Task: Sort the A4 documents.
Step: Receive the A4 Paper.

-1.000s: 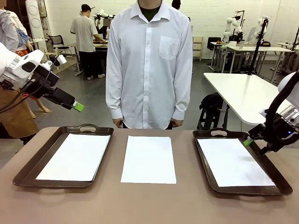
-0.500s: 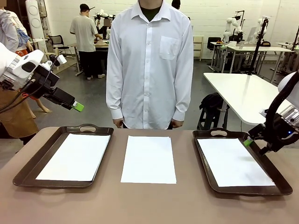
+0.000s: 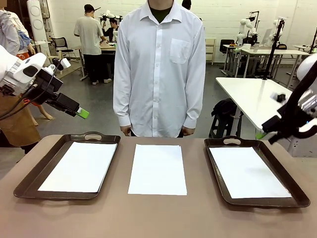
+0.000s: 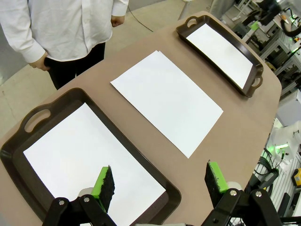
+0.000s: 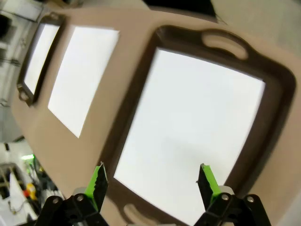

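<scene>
Three A4 documents are in play. The middle sheet (image 3: 157, 169) lies on the bare table (image 3: 158, 218), between the two trays and nearer the far edge. The left sheet (image 3: 79, 166) sits inside the left tray (image 3: 39, 168), and the right sheet (image 3: 247, 172) sits inside the right tray (image 3: 281, 173).

The left gripper (image 3: 80, 113) hangs high over the left tray, its claw spread wide and holding nothing. The right gripper (image 3: 262, 134) hovers above the right tray's far right corner, its claw also spread and empty.

This paper looks tricky to handle: feather-light, limp, and pressed flat to its surface, with no raised lip to catch. Whether any pile holds more than one page, I cannot tell. My call is to go for a corner or a short edge, peel it up or drag it until it overhangs, then pinch gently, since a hard squeeze would crease it.

The middle sheet is the easy target, with open table on all sides. The tray walls are the obstacle, because they block any low sideways approach to the sheets inside, so those need a reach from above. The person (image 3: 158, 74) stands close against the far edge, directly behind the middle sheet, so reaches across need care.
</scene>
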You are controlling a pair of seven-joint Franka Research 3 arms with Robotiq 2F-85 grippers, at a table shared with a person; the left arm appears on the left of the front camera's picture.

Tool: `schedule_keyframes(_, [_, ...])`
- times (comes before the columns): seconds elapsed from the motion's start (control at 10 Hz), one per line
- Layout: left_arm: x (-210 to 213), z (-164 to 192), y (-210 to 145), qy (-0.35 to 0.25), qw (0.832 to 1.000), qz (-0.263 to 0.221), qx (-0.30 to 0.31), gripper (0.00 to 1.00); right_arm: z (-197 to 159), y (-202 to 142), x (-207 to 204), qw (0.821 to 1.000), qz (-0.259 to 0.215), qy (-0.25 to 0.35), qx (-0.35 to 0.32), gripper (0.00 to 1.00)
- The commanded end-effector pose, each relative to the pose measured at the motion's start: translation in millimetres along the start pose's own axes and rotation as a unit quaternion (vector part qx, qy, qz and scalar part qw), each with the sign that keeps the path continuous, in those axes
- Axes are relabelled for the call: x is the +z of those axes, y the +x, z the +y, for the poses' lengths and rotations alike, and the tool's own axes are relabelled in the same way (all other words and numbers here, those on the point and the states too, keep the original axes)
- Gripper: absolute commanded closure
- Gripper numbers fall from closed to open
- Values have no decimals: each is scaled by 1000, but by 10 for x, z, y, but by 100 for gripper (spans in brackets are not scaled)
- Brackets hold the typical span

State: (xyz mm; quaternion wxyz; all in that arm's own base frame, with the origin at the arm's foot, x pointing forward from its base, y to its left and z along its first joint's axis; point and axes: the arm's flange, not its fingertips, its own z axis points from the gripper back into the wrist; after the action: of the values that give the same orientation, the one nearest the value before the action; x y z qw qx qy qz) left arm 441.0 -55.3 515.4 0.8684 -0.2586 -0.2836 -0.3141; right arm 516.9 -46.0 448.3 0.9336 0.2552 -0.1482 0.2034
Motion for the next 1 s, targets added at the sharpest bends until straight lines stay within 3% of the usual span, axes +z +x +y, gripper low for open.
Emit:
schedule_keyframes(0.0, [4, 3, -5, 0, 1000, -2, 0, 0, 388, -206, 116, 993, -52, 23, 99, 0])
schedule_keyframes(0.2, [4, 3, -5, 0, 1000, -2, 0, 0, 766, -299, 351, 969, -61, 49, 234, 0])
schedule_keyframes(0.4, [4, 3, -5, 0, 1000, -2, 0, 0, 926, -427, 534, 951, -70, 68, 292, 0])
schedule_keyframes(0.7, [4, 3, -5, 0, 1000, -2, 0, 0, 917, -438, 756, 956, -73, 93, 269, 0])
schedule_keyframes(0.9, [4, 3, -5, 0, 1000, -2, 0, 0, 871, -401, 853, 961, -47, 107, 253, 0])
